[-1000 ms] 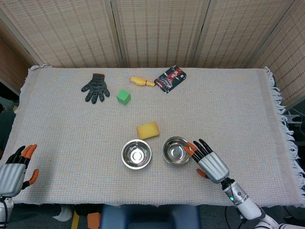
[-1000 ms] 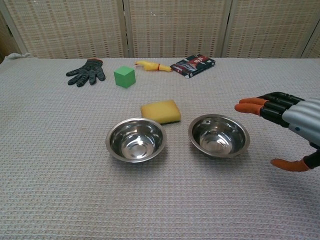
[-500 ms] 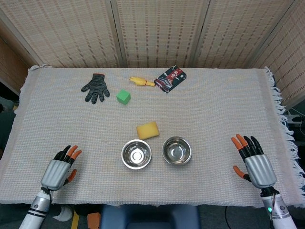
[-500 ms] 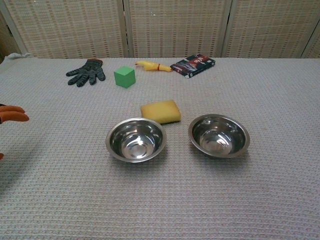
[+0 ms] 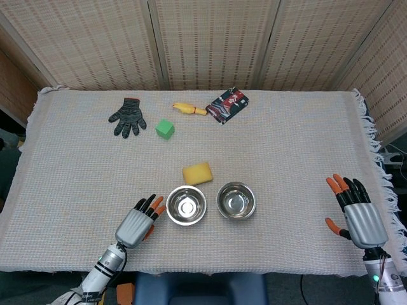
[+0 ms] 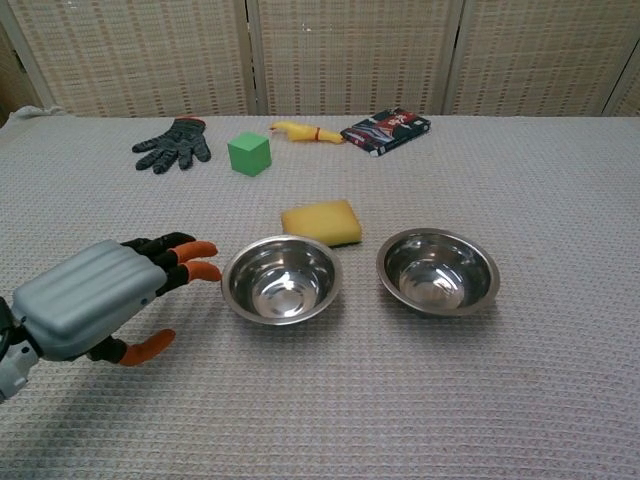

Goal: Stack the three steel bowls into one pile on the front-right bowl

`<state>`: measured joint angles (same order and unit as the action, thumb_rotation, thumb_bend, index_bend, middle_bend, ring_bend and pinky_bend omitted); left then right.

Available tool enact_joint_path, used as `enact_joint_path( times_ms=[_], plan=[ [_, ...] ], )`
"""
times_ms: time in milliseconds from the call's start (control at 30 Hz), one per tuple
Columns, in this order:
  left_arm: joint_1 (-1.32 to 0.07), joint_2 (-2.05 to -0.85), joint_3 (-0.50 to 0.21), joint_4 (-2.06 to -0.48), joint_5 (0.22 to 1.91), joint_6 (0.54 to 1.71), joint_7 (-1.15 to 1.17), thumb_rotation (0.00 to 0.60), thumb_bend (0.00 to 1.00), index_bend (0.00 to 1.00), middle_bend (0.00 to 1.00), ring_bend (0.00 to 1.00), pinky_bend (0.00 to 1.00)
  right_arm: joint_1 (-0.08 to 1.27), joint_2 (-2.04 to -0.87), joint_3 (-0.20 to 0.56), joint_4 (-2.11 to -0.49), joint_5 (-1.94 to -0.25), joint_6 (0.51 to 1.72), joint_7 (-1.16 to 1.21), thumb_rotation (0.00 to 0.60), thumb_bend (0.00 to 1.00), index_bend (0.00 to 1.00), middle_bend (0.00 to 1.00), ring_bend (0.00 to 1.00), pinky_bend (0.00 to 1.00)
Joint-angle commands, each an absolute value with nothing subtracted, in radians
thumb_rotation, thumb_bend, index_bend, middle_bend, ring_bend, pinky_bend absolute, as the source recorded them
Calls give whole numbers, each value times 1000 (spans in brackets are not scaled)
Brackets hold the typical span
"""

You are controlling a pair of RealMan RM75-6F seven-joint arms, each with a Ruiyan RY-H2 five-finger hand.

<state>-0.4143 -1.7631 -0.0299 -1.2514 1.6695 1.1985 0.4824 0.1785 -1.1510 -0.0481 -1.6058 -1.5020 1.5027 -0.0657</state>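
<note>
Left hand (image 6: 95,305) open beside the left steel bowl (image 6: 282,279); already pushing it to the right.

Item: two steel bowls visible, both upright, polished, shallow, apparently empty; a third cannot be made out and may already be nested in one. Left steel bowl lies against the left hand's fingertips (image 6: 205,270). Front-right steel bowl (image 6: 438,271) sits beyond it, well apart from the hand, rims not touching. Left hand: fingers spread, holding nothing. Right hand (image 5: 356,213): open, empty, far off at the table's right edge. Next move, judged: push the near bowl further right along the table, up against the front-right bowl. Yellow sponge (image 6: 321,222) sits just behind the left bowl.
</note>
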Motion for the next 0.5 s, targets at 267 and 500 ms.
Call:
enact_joint_path(
  times_ms=[267, 500],
  plan=[
    [-472, -1840, -40, -1206, 1715, 1231, 478, 600, 409, 208, 56, 47, 215, 175, -1123, -39, -1621, -1494, 1444, -54, 600, 151, 0, 0, 0, 0],
    [-494, -1842, -41, -1227, 1724, 1243, 486, 600, 406, 191, 62, 49, 224, 174, -1110, -33, -1642, -1487, 1410, -49, 600, 151, 0, 0, 0, 0]
  ],
)
